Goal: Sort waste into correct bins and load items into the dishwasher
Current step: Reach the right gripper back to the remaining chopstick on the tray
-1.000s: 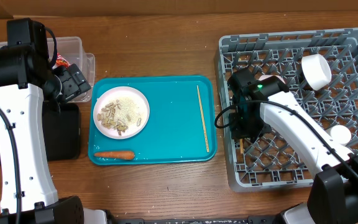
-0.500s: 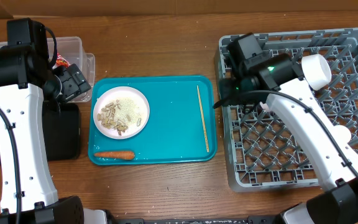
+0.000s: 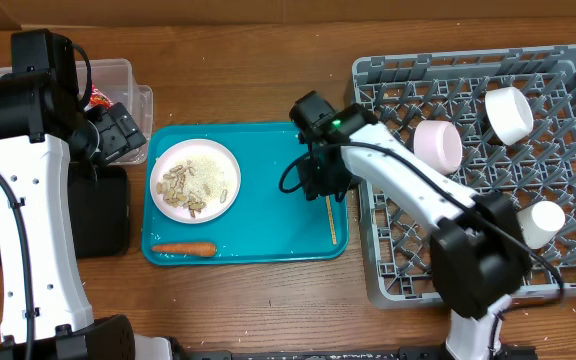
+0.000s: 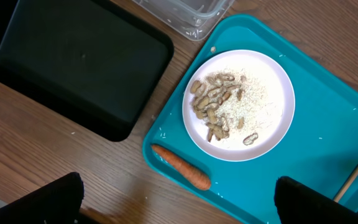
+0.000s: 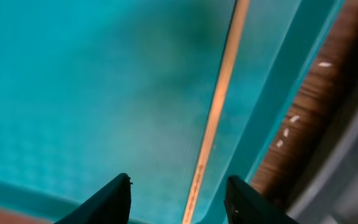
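Observation:
A thin wooden chopstick (image 3: 332, 222) lies along the right side of the teal tray (image 3: 278, 160). My right gripper (image 3: 325, 188) hangs open just above it. In the right wrist view the chopstick (image 5: 219, 118) runs between the spread fingers of that gripper (image 5: 179, 202), not touching them. A white plate (image 3: 195, 180) with peanut-and-rice scraps and an orange carrot (image 3: 183, 249) sit on the tray's left. My left gripper (image 3: 118, 135) is open and empty, high above the tray's left edge (image 4: 179, 205). The left wrist view shows the plate (image 4: 240, 106) and carrot (image 4: 180, 167).
The grey dish rack (image 3: 408, 250) at the right holds a pale-pink bowl (image 3: 438, 145), a white bowl (image 3: 508, 113) and a small cup (image 3: 543, 222). A clear tub (image 3: 123, 75) with a red wrapper (image 3: 98, 100) and a black tray (image 3: 98, 215) stand at the left.
My right arm has swung out of the dish rack to the left and come down over the chopstick on the teal tray. The left arm has not moved.

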### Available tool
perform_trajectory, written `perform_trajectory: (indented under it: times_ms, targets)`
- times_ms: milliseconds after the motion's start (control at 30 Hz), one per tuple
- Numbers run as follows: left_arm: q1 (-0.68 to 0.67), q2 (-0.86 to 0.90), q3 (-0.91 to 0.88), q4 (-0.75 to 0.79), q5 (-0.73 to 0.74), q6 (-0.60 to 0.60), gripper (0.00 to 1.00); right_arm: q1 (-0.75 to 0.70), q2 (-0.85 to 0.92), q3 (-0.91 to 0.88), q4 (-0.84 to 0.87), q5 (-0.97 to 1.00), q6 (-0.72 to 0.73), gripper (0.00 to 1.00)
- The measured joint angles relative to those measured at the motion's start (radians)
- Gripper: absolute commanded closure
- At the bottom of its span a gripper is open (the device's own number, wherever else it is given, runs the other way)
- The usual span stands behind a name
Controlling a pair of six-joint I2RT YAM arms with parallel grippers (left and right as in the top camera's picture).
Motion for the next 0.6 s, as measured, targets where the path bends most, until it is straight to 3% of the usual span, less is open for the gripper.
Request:
perform_trajectory:
  times_ms: [367, 533, 600]
  targets:
    - [0.000, 0.000, 0.000, 0.000, 0.000, 0.000, 0.00, -0.001, 0.151, -0.003, 0.015, 0.010, 0.046, 0.53]
    - [0.000, 0.000, 0.000, 0.000, 0.000, 0.000, 0.00, -0.001, 0.152, -0.003, 0.011, 0.013, 0.048, 0.87]
    - [0.000, 0.000, 0.000, 0.000, 0.000, 0.000, 0.00, -0.001, 0.153, -0.003, 0.005, 0.014, 0.061, 0.95]
